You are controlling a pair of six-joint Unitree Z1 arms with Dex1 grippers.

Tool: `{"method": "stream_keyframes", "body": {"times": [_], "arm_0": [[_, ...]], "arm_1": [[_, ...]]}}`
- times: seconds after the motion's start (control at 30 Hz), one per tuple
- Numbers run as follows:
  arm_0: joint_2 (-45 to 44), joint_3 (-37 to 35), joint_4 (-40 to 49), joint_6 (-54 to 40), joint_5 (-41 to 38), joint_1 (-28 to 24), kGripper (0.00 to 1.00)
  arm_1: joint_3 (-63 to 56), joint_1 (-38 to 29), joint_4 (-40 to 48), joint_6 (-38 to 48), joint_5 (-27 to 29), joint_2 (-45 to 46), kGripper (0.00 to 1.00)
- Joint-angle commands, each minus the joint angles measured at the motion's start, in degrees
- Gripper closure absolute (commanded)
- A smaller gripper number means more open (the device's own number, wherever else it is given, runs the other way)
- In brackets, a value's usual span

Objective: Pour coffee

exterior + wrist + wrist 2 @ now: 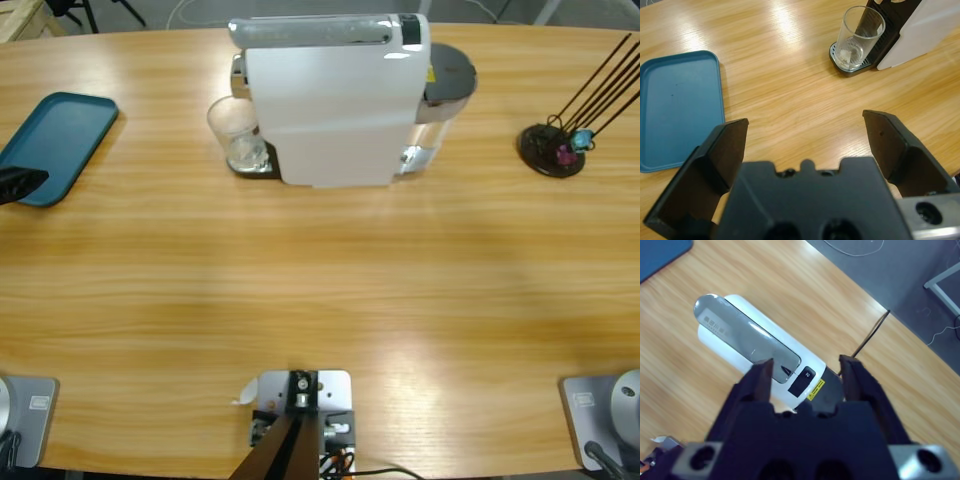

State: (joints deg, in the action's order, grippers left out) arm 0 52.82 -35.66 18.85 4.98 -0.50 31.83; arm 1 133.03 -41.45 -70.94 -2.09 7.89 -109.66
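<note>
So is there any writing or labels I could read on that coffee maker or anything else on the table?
Nothing reads clearly.
Yellow sticker on top of the white coffee machine: a warning-type label, print too small to read.
Black button beside the sticker: a pale mark, not legible.
Silver lever on the machine: faint embossed marking, unreadable.
Drinking glass, teal tray: no writing visible.

1. The coffee machine (335,100) stands at the far middle of the table (320,300).
2. A drinking glass (237,135) sits on the drip tray (255,165) at the machine's left side.
3. A tray (55,145) lies flat far left, well apart from the glass.
4. A stick holder (552,150) stands far right.
</note>
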Motion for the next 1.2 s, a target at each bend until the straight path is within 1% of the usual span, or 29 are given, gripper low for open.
{"method": "stream_keyframes", "body": {"times": [0.03,0.1,0.17,0.2,0.23,0.27,0.37,0.5,0.83,1.2], "arm_0": [[-1.75,2.07,-0.57,0.65,0.07,-0.46,0.0],[-1.87,2.09,-0.57,0.65,0.07,-0.46,0.0],[-1.98,2.09,-0.57,0.65,0.07,-0.46,0.0],[-2.07,2.09,-0.57,0.65,0.07,-0.46,0.0],[-2.12,2.09,-0.57,0.65,0.07,-0.46,0.0],[-2.21,2.14,-0.57,0.65,0.07,-0.46,0.0],[-2.19,2.18,-0.57,0.65,-0.01,-0.46,0.0],[-2.09,2.18,-0.57,0.65,-0.02,-0.46,0.0],[-1.4,2.09,-0.57,0.65,-0.02,-0.46,0.0],[-1.36,2.07,-0.57,0.65,-0.02,-0.46,0.0]], "arm_1": [[0.04,-0.48,-1.04,-0.37,0.2,-2.57,0.073],[-0.18,-0.48,-1.18,-0.37,0.2,-2.69,0.079],[-0.32,-0.48,-1.57,-0.37,0.88,-3.1,0.458],[-0.42,-0.48,-1.9,-0.49,1.23,-3.36,0.671],[-0.47,-0.46,-2.18,-0.84,1.18,-3.64,0.973],[-0.4,-0.34,-2.58,-1.14,1.39,-3.98,1.0],[-0.12,-0.09,-4.08,-1.62,3.43,-5.33,1.0],[1.44,-0.04,-6.91,-2.21,3.4,-8.11,1.0],[0.65,0.54,-7.26,-2.04,4.05,-8.55,1.0],[-1.27,0.67,-7.08,0.49,2.67,-8.78,1.0]]}}
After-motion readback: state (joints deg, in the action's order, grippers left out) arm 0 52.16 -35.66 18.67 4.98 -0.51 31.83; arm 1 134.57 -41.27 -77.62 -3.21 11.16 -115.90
